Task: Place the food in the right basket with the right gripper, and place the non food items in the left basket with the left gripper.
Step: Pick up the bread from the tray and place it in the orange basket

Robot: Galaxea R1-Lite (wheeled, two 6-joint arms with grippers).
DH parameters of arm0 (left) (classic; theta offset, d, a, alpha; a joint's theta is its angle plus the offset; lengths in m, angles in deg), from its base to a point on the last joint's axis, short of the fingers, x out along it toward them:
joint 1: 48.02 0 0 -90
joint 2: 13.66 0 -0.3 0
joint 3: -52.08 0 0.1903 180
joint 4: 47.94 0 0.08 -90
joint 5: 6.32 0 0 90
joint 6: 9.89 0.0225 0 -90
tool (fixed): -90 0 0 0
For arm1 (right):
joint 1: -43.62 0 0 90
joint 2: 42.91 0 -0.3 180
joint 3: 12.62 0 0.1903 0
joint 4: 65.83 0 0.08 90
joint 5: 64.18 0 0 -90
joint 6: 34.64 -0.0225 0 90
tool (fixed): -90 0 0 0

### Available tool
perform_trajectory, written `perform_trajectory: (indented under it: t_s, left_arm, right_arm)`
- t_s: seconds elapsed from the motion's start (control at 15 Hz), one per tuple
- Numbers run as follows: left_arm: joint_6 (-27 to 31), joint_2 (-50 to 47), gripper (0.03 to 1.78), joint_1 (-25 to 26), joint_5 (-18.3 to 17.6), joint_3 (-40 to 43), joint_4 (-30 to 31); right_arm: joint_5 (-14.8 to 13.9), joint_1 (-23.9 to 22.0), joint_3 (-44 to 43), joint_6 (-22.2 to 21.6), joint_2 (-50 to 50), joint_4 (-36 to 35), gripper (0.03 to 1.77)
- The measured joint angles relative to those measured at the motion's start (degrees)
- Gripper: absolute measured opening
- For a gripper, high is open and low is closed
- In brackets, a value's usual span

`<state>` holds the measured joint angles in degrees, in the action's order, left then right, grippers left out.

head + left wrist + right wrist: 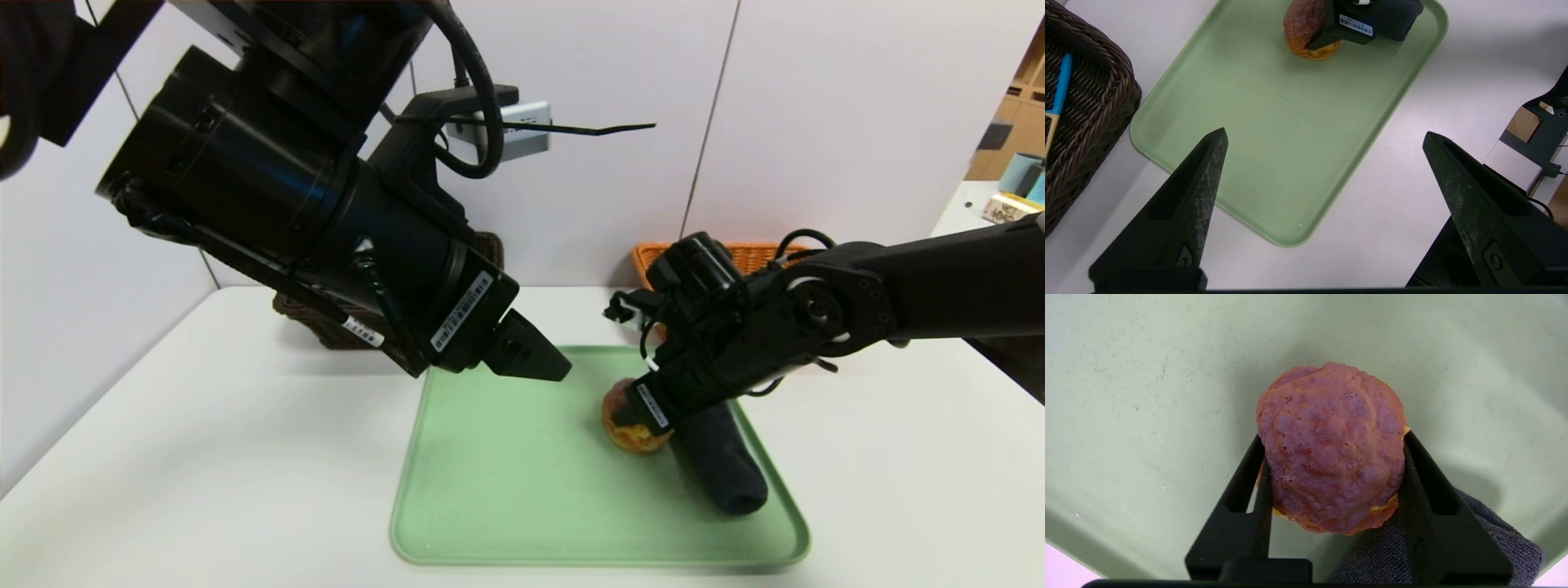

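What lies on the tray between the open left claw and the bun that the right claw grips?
Nothing: in the left wrist view, only bare green tray stretches from the left claw to the bun.

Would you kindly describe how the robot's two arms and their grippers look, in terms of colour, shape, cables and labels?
Both arms are matte black, built of thick cylindrical segments with loose black cables looped along them. White barcode stickers sit near each wrist. The left gripper ends in two long, tapered, wedge-shaped jaws with scuffed, greyish inner faces and a small screw hole near each base. The right gripper has the same black wedge jaws.
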<state>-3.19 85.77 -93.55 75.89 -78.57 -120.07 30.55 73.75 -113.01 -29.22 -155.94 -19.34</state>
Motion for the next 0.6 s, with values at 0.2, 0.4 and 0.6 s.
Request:
perform_trajectory:
  t_s: [0.2,0.4,0.6]
  left_arm:
    - [0.0,0.0,1.69,0.0,0.0,-0.1,0.0]
    - [0.0,0.0,1.69,0.0,0.0,-0.1,0.0]
    - [0.0,-0.1,1.69,0.0,0.0,-0.1,0.0]
  right_arm:
    - [0.6,0.2,-0.3,-0.2,0.7,0.4,0.81]
    - [0.6,0.2,-1.3,-1.1,2.3,0.3,0.81]
    - [0.6,0.1,-3.3,-3.1,4.6,0.2,0.81]
